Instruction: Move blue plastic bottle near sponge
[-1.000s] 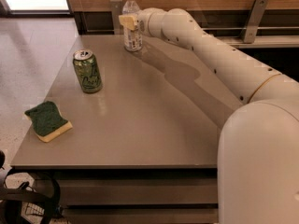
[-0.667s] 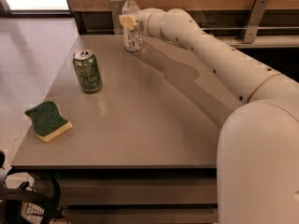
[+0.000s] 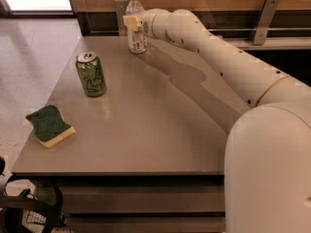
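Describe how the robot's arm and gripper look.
The arm is glossy cream-white: smooth rounded tubular segments widening into a bulky housing. Small dark dots run along it; a thin tan ring marks one joint. No cables show. The gripper, at the blue plastic bottle on the far side of the table, has a pale yellow tip.

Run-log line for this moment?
claw at blue plastic bottle, table far edge | sponge near-left corner | green can between them | bottle not yet near sponge

Our cream-white rounded plastic arm (image 3: 228,62) bears small dark screws (image 3: 221,74) and a tan ring (image 3: 274,84); our pale-yellow claw (image 3: 132,23) is at the grey surface (image 3: 146,130) far edge.
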